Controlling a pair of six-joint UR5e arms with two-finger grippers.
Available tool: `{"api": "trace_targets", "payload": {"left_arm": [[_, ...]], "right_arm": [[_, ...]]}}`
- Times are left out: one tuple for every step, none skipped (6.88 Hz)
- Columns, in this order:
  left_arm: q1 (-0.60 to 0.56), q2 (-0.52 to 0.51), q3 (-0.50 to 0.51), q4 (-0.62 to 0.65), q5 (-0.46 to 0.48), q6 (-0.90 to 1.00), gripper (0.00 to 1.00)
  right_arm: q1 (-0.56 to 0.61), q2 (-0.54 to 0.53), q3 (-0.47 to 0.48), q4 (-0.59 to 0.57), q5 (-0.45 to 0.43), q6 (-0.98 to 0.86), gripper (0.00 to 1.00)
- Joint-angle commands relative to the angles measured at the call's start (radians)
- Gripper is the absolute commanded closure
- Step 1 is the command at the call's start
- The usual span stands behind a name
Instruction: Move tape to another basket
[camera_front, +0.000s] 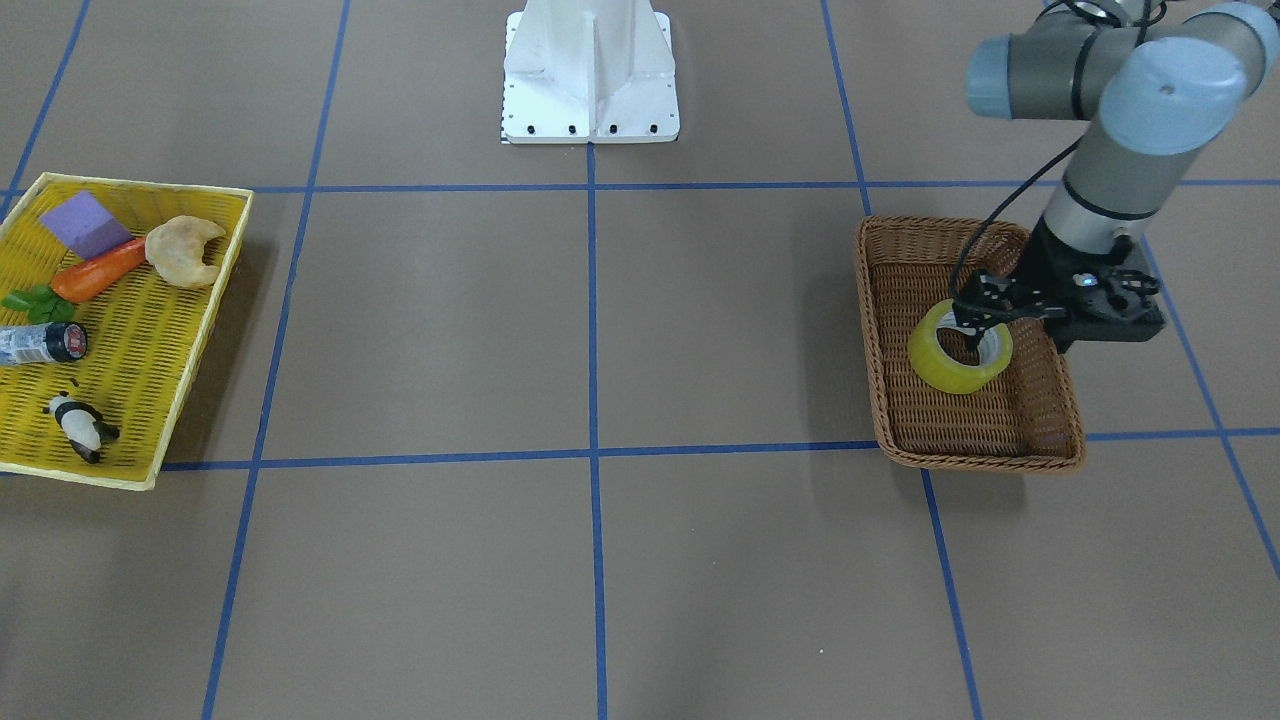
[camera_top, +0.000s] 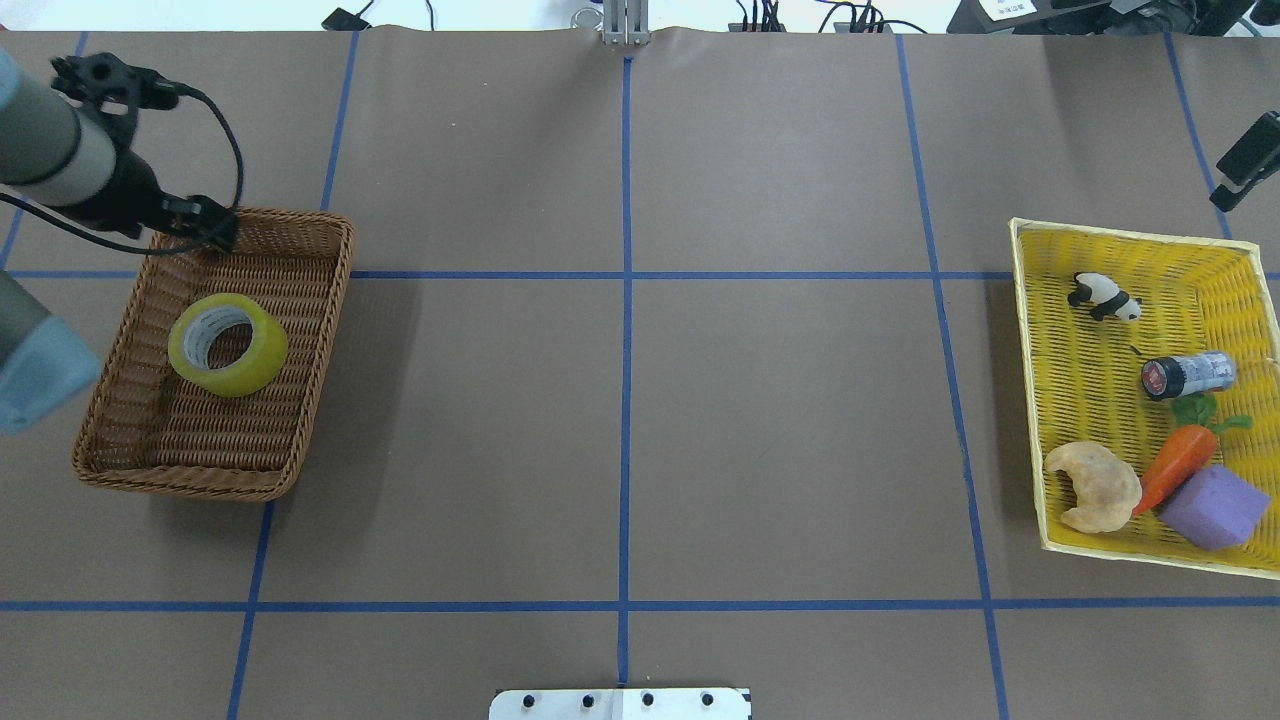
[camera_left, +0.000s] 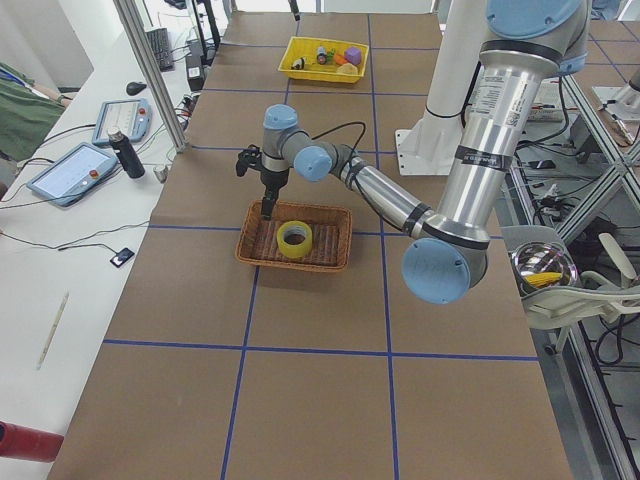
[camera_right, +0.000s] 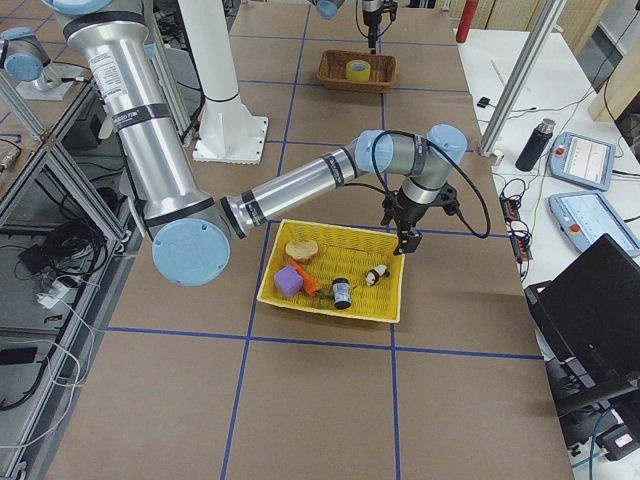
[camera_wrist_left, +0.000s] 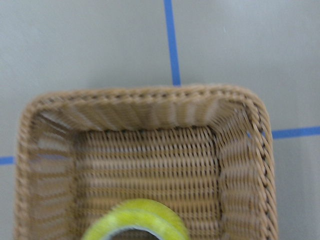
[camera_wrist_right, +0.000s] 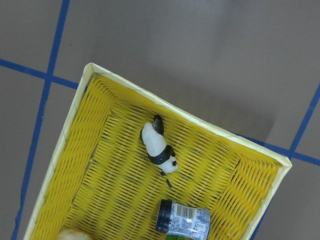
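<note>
The tape (camera_top: 262, 352), a yellow roll with a pale core, lies flat in the brown wicker basket (camera_top: 190, 482) on my left side. It also shows in the front view (camera_front: 945, 372) and at the lower edge of the left wrist view (camera_wrist_left: 135, 219). My left gripper (camera_front: 968, 330) hangs above the basket's far part, clear of the tape, and is open and empty; from overhead it sits over the far left corner (camera_top: 225, 238). My right gripper (camera_right: 402, 245) hovers over the far edge of the yellow mesh tray (camera_top: 1090, 400); I cannot tell whether it is open or shut.
The yellow tray holds a toy panda (camera_wrist_right: 157, 147), a small bottle (camera_top: 1188, 375), a carrot (camera_top: 1175, 465), a purple block (camera_top: 1213, 507) and a bread piece (camera_top: 1095, 485). A white post (camera_front: 590, 70) stands at the middle of one table edge. Blue tape lines cross the brown table.
</note>
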Motion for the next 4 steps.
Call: {"api": "trace_targets", "payload": {"left_arm": [[-0.283, -0.002, 0.005, 0.198, -0.108, 0.402, 0.02], [-0.356, -0.003, 0.031, 0.276, -0.11, 0.489, 0.02], [-0.422, 0.0, 0.084, 0.285, -0.113, 0.496, 0.02], [-0.442, 0.047, 0.125, 0.274, -0.154, 0.572, 0.02]], "right_arm": [[0.055, -0.011, 0.003, 0.105, 0.0, -0.005, 0.0], [0.069, -0.078, 0.003, 0.213, 0.0, -0.007, 0.0], [0.071, -0.147, -0.012, 0.341, -0.004, -0.002, 0.0], [0.099, -0.161, -0.061, 0.371, 0.0, 0.045, 0.0]]}}
